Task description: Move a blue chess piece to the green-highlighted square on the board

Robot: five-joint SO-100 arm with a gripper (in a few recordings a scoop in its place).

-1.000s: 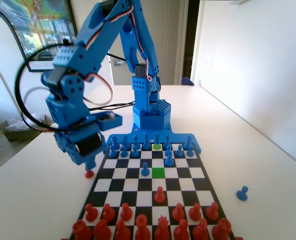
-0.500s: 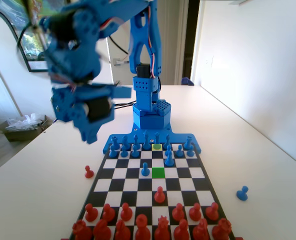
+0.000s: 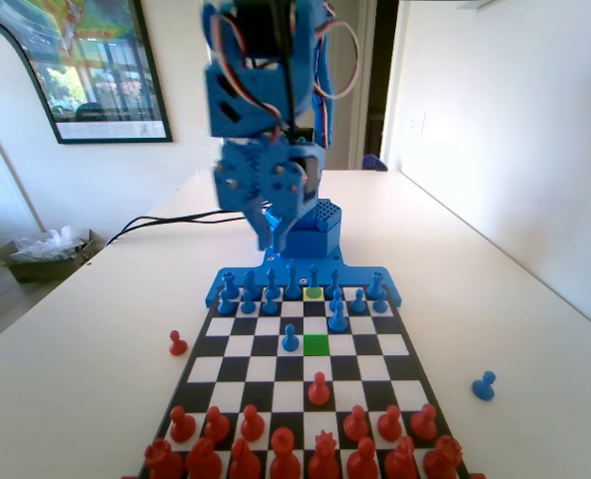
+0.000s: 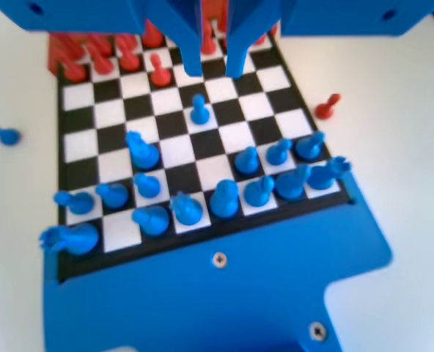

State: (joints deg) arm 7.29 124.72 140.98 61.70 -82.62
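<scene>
The surface (image 3: pixel 495 299) is white and carries the board (image 3: pixel 400 344), a black-and-white checkered field with a blue edge. Above the board's far end in the fixed view hangs the blue arm (image 3: pixel 266 90), its gripper (image 3: pixel 273 232) raised well clear of the pieces; in the wrist view the jaws hang apart with a gap between them and nothing in it, released.

One green-highlighted square (image 3: pixel 316 344) lies near the board's middle, and one paler yellow-green square (image 3: pixel 313 294) sits in the far rows. The blue chess piece (image 3: pixel 337 315), slim and taller than the pawns, stands one square beyond the green one and just to its right in the fixed view.

A single blue pawn (image 3: pixel 291 339) stands just left of the green square. One red pawn (image 3: pixel 318 388) is advanced ahead of its row. Off the board lie two strays: a red pawn (image 3: pixel 178 343) at left, a blue pawn (image 3: pixel 484 385) at right. The nearest red row is cut off by the picture's bottom edge, and the wrist view is blurred, so the back-row blue pieces cannot be counted surely.
</scene>
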